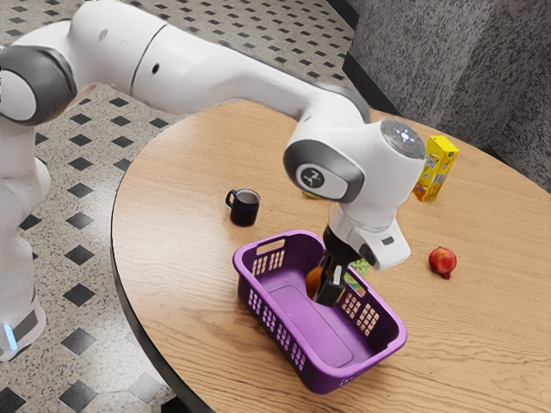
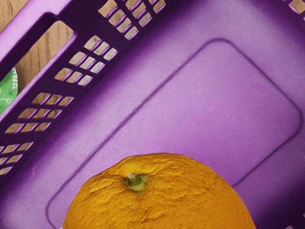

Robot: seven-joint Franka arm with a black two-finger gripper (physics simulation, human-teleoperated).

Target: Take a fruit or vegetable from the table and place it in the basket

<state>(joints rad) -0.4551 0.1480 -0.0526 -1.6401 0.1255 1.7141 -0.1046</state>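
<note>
Opening the fingers (image 1: 331,289), clamped on the orange (image 2: 162,200), too high above the basket (image 1: 320,377) could make it bounce or roll.

No words can be read: print on the yellow carton (image 1: 436,169), well apart from the basket (image 1: 320,377), and green object (image 2: 7,91) beside it is illegible.
</note>
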